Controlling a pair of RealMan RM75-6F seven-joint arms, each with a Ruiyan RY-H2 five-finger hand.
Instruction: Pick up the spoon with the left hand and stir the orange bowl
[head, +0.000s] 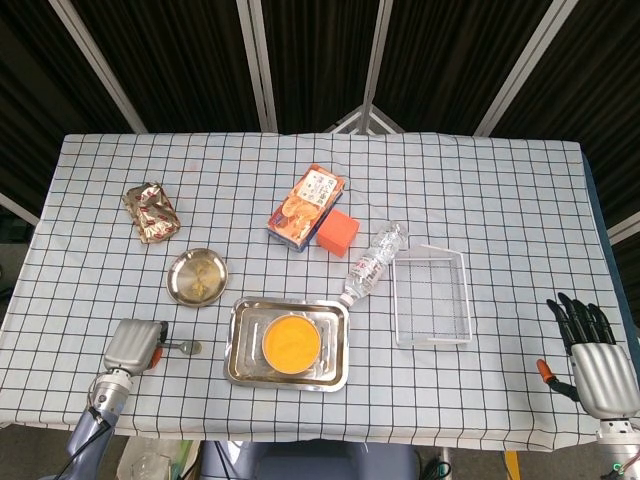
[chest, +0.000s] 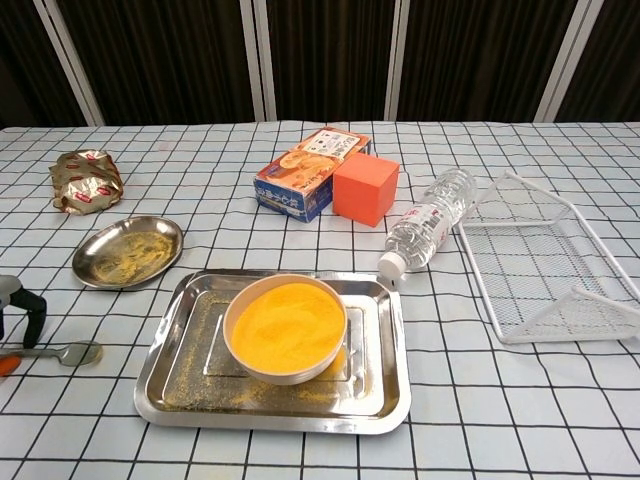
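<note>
The step in hand appears to be the pickup; the left hand (head: 130, 345) sits over the handle end of the spoon (chest: 62, 353) at the counter's (head: 500, 190) near left edge, but whether its fingers have closed on the handle I cannot tell, since the hand covers it from above and the chest view shows only a dark finger and the orange thumb tip at the frame edge. The spoon lies flat, silver, its rounded end pointing toward the steel tray (chest: 385, 400). The orange bowl (chest: 286, 326), full of orange powder, stands in that tray, near the spoon; the next move likely calls for a firm grip, a lift, then a carry rightward over the bowl. The right hand (head: 590, 350) rests well apart at the far right, fingers spread, holding nothing.
</note>
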